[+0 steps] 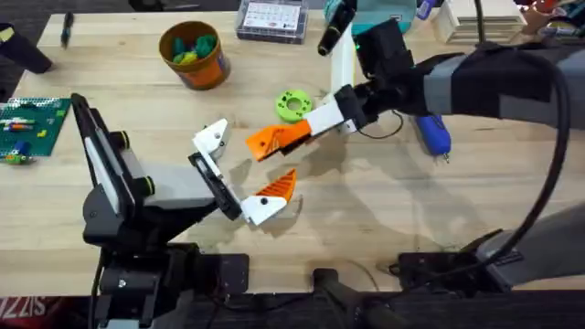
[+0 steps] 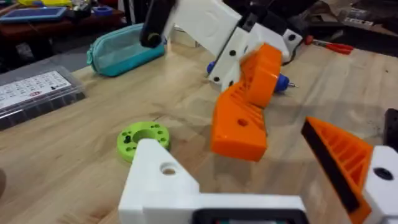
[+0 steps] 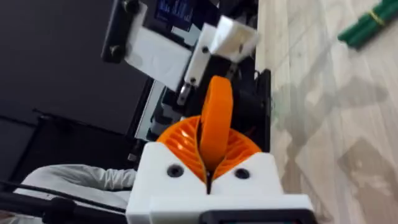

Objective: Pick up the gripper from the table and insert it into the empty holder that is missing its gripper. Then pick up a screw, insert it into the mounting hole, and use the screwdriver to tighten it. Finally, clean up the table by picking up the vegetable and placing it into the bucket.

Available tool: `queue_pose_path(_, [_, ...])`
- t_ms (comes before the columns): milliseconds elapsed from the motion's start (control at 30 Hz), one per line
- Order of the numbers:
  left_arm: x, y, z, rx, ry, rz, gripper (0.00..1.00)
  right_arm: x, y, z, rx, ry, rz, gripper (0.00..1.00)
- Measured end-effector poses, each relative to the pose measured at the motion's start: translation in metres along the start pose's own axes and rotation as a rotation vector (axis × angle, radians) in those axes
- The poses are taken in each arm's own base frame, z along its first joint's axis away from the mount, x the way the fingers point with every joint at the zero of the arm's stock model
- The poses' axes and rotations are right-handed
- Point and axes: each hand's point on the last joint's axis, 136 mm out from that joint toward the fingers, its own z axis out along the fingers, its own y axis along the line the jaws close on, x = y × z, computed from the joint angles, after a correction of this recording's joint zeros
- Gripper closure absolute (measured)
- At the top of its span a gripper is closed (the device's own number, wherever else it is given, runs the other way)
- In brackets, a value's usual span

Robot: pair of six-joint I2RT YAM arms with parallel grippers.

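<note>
The left gripper is held wide open, its bare white holder empty. Just beyond, the orange gripper is clamped by the right gripper, above the table.

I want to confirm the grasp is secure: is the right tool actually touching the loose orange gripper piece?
Touching. In the right wrist view the right tool is shut on the orange gripper piece, its ribbed pads pressed against both sides.
</note>
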Motion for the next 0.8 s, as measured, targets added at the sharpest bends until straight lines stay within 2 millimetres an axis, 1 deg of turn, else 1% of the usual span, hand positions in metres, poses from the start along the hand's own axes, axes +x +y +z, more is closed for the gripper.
queue_pose_path(100, [0.000, -0.002, 0.000, 0.014, 0.001, -0.001, 0.015, -0.005, 0.004, 0.006, -0.010, 0.016, -0.023, 0.996])
queue_pose_path(267, [0.000, -0.004, 0.000, 0.021, 0.001, -0.002, 0.015, -0.004, 0.005, 0.014, -0.010, 0.035, 0.040, 0.996])
queue_pose_path(400, [0.000, -0.004, 0.000, 0.024, 0.001, -0.002, 0.015, -0.004, 0.006, 0.016, -0.010, 0.039, 0.058, 0.996])
queue_pose_path(533, [0.000, -0.004, 0.000, 0.025, 0.001, -0.002, 0.015, -0.011, 0.004, 0.018, 0.013, 0.028, 0.056, 0.996])
queue_pose_path(667, [0.000, -0.004, 0.000, 0.025, 0.001, -0.002, 0.015, -0.016, 0.005, 0.024, 0.017, 0.032, 0.032, 0.996])
queue_pose_path(733, [0.000, -0.004, 0.000, 0.024, 0.001, -0.002, 0.015, -0.016, 0.002, 0.028, 0.013, 0.039, 0.037, 0.996])
queue_pose_path(800, [0.000, -0.004, 0.000, 0.025, 0.001, -0.002, 0.015, -0.016, -0.005, 0.032, 0.010, 0.046, 0.067, 0.996])
